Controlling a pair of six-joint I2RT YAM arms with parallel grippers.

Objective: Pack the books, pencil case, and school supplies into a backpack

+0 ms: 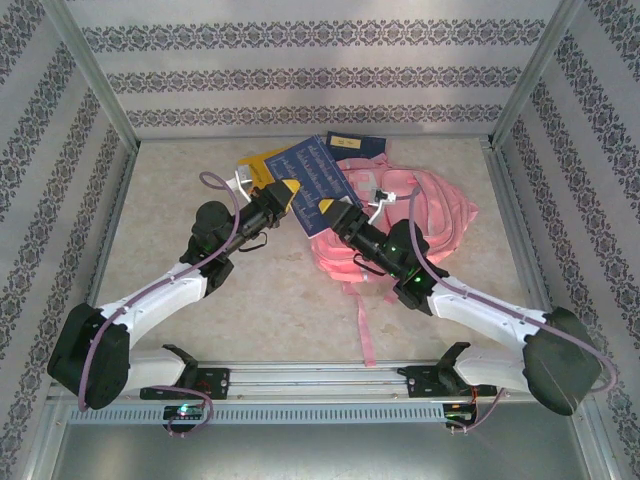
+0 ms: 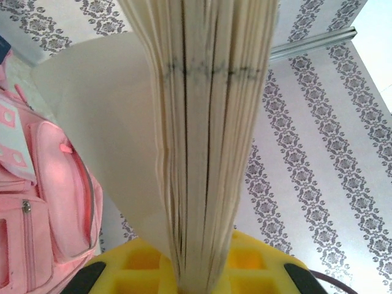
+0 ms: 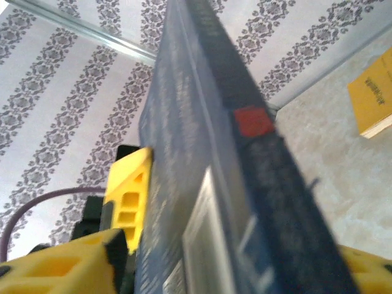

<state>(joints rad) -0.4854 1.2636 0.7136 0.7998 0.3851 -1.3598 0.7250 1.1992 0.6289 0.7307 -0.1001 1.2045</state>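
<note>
The dark blue patterned book is held up on edge over the table's far middle. My left gripper is shut on it; in the left wrist view its cream page edges are clamped between the yellow jaws. My right gripper stands open around the same book's cover, its fingers apart on either side with a gap at the left one. The pink backpack lies to the right, its front pockets facing the left wrist camera. The pencil case and school supplies are out of view.
A yellow-orange book lies flat under the raised one and shows beyond it. A navy book with a yellow label rests by the back wall. Pink straps trail toward the near edge. Patterned walls enclose three sides.
</note>
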